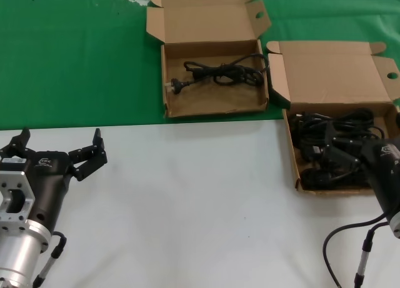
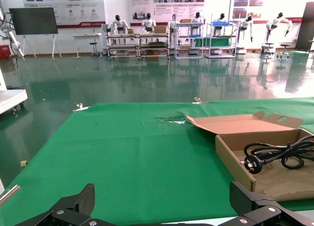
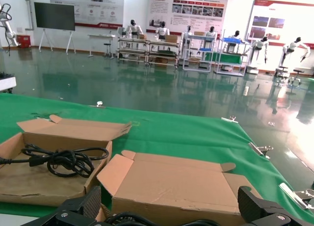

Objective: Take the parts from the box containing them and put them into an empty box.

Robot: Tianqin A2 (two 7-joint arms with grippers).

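The lighter tan box (image 1: 334, 75) stands at the right with a tangle of black power cords (image 1: 331, 129) in its tray. My right gripper (image 1: 328, 157) hangs open just over these cords, jaws wide apart; in the right wrist view the gripper (image 3: 171, 206) faces the box's raised lid (image 3: 171, 182), with cords (image 3: 127, 218) below it. The darker brown box (image 1: 212, 99) stands at the back middle and holds one coiled cord (image 1: 219, 72) with its plug toward my left. My left gripper (image 1: 60, 138) waits open and empty at the near left, far from both boxes.
Both boxes rest where the green cloth (image 1: 75, 57) meets the white table top (image 1: 187, 200). Their lids stand open toward the back. My right arm's black cable (image 1: 350, 238) loops over the table at the near right.
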